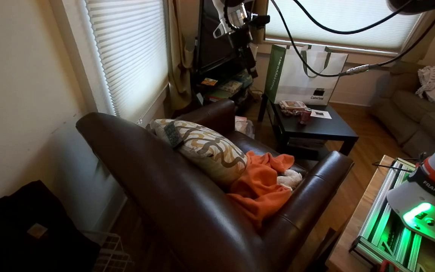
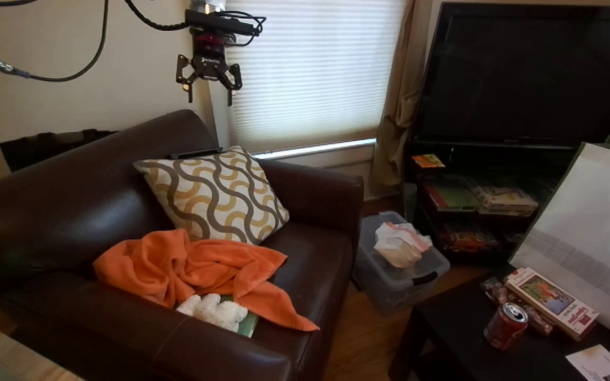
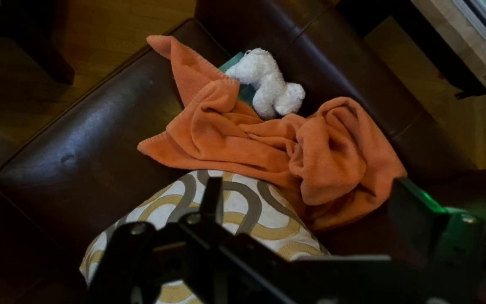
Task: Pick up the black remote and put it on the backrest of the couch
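The black remote [image 1: 173, 134] lies on the upper edge of the patterned cushion [image 1: 206, 147], beside the couch backrest [image 1: 153, 177]. In an exterior view the remote [image 2: 196, 153] shows as a thin dark bar between the cushion [image 2: 215, 196] and the backrest [image 2: 88, 164]. My gripper [image 2: 210, 100] is open and empty, in the air above the cushion and remote. It also shows in an exterior view [image 1: 253, 71]. In the wrist view its fingers [image 3: 310, 190] are wide apart above the cushion [image 3: 243, 207]; the remote does not show there.
An orange blanket [image 2: 188, 264] and a white plush toy [image 2: 215, 312] lie on the couch seat. The padded couch arms [image 2: 315, 196] rise on both sides. A window blind [image 2: 315, 69] is behind the gripper. A black table [image 1: 315, 126] holds a bag [image 1: 308, 79] and a can [image 1: 305, 116].
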Motion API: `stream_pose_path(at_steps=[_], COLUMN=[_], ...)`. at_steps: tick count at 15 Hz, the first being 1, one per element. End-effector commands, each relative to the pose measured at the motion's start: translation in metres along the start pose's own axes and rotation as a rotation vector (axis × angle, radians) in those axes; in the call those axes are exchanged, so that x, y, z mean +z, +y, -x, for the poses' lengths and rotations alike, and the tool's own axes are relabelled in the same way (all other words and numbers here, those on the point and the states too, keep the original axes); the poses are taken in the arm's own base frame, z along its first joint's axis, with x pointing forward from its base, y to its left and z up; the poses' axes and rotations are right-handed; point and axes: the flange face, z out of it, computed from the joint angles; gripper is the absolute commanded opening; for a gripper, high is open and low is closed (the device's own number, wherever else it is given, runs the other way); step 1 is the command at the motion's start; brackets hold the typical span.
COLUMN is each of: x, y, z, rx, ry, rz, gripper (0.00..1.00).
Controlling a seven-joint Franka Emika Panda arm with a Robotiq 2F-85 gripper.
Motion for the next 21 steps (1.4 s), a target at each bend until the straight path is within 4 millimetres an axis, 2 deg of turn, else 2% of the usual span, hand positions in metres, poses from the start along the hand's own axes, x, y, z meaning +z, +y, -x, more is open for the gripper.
stream_pose_path(at_steps=[1,6,7,8,11,13,14,17,19,21], x=[0.000,-0.013,-0.016,-0.012,-0.012,-0.013,-0.007,-0.007,-0.004,0.002], y=[0.003,-0.018,-0.024,-0.018,-0.025,-0.019,-0.023,-0.049,-0.074,-0.091], z=[-0.036,-0.073,-0.083,-0.068,-0.077,-0.071,-0.063,-0.084,-0.108,-0.133], rx=[0.076,0.057,-0.037,0.023,0.010,0.020,0.127,0.229,0.313,0.407], ry=[-0.032,-0.122,-0.132,-0.095,-0.099,-0.097,-0.108,-0.051,-0.012,0.036], rz=[0.031,0.228,0.268,0.205,0.223,0.218,0.118,0.027,-0.036,-0.082], gripper=[1.00,1.00,1.00,1.00,1.00,1.00,1.00,1.00,1.00,1.00])
